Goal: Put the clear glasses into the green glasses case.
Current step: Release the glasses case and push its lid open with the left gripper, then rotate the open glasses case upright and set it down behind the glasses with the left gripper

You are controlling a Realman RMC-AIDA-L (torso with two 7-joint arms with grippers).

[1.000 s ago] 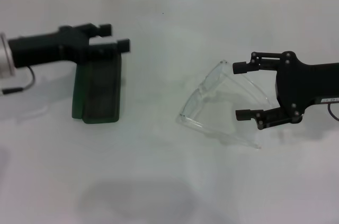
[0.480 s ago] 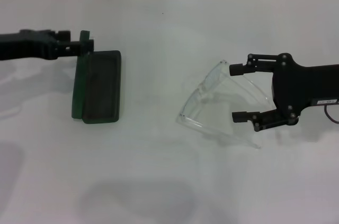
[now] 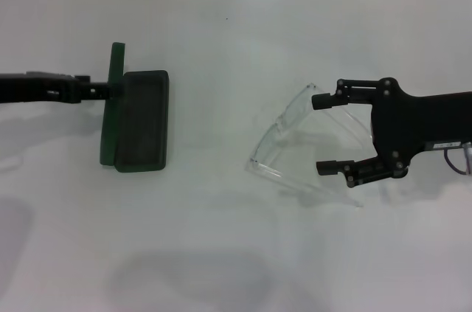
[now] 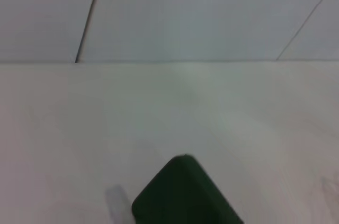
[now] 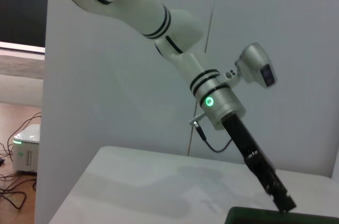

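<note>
The clear glasses (image 3: 295, 142) lie well below the right end effector's (image 3: 321, 133) spread fingers.

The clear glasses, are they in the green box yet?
Not yet. The dark green oblong hard case lies open, with the left end effector at its raised lid. The transparent plastic wraparound glasses sit on the white table; the right end effector, open, hovers well above them. Grasping, carrying and placing remain.

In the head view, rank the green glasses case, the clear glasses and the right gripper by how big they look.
1. The clear glasses and the right gripper cover similar areas; the gripper sits higher, nearer the camera, so I won't rank them.
2. The green glasses case, lid open, looks smallest, though only slightly.
</note>
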